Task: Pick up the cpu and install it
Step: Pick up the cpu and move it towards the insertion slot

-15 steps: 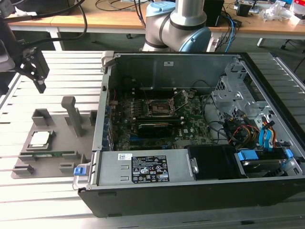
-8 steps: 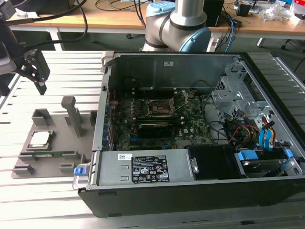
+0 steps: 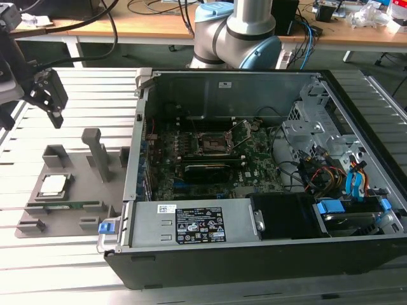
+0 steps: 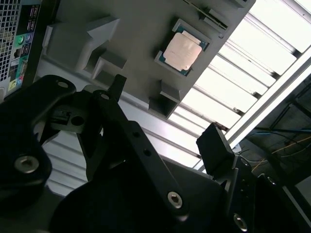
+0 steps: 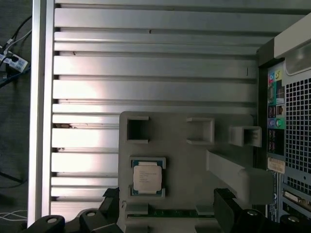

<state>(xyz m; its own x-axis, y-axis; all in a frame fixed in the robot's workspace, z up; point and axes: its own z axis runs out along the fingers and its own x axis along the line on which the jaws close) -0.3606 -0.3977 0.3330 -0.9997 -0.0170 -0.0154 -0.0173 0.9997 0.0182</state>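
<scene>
**CPU lying in its holder, pincer hanging open above it**

The cpu (image 5: 147,176) is lying flat, metal top up, in its nest on the grey holder (image 5: 189,158). The holder is sitting on the slatted table (image 5: 146,68), just beside the open computer case (image 3: 254,254), at the exterior view's left. The chip is looking light, stiff and slick on top, probably delicate underneath, so two opposite rim edges are seeming the safest hold. The gripper (image 4: 164,111) is hanging above the holder, apart from the chip, jaws spread wide and carrying nothing.
</scene>
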